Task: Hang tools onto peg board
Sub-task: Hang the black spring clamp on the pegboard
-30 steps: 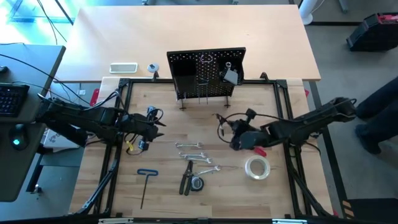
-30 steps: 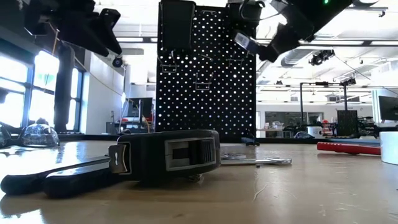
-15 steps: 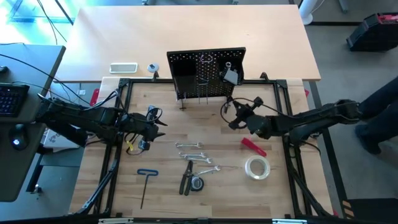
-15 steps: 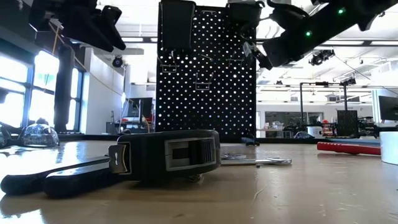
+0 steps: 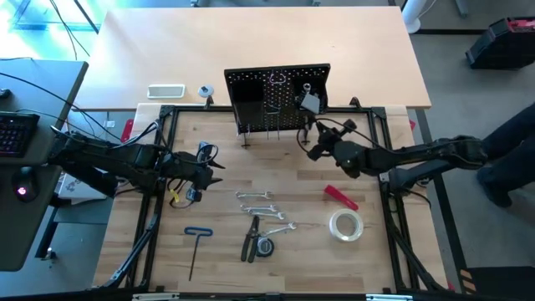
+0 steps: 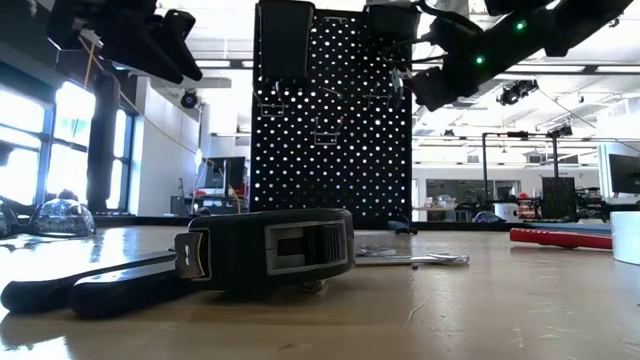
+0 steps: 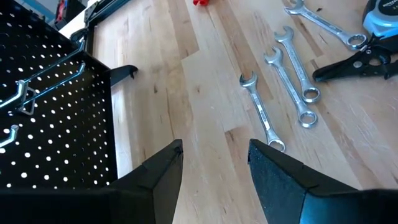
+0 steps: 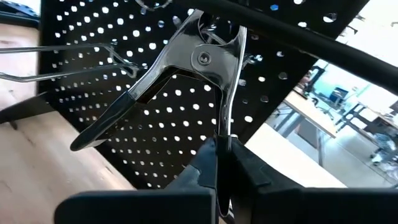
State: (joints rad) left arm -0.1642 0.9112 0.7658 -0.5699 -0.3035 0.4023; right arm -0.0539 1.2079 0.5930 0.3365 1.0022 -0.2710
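Note:
The black peg board (image 5: 276,96) stands upright at the table's far side. My right gripper (image 5: 313,144) is close in front of its right part, shut on a silver spring clamp with dark grips (image 8: 202,59). The clamp's head (image 8: 198,18) is up against the board; whether it touches I cannot tell. My left gripper (image 5: 211,167) waits open above the table's left part, holding nothing. Silver wrenches (image 5: 256,201), dark pliers (image 5: 250,239), a tape measure (image 5: 266,247), a blue T-handle hex key (image 5: 196,247), a red-handled tool (image 5: 340,197) and a clear tape roll (image 5: 345,225) lie on the wood. My right gripper pinches one handle of the silver clamp (image 8: 224,127) between its two fingers; that handle's end is hidden between them. The fingers come nearly level from the table's near side, in line with the handle. The clamp is clear of the table, head toward the board, the other handle (image 8: 102,127) spread out free.
Wire hooks (image 8: 68,59) stick out of the board, and a black bin (image 5: 247,107) hangs on its left part. A black metal frame (image 5: 163,150) borders the wooden top. A white slab (image 5: 165,90) lies on the table beyond the frame. A person is at the right edge (image 5: 510,159).
My right gripper, shut throughout, has gone from above the red-handled tool toward the table's far edge, up to the peg board. It has tipped up from slanting downward to nearly level. The red-handled tool, hidden under the arm before, now shows on the table.

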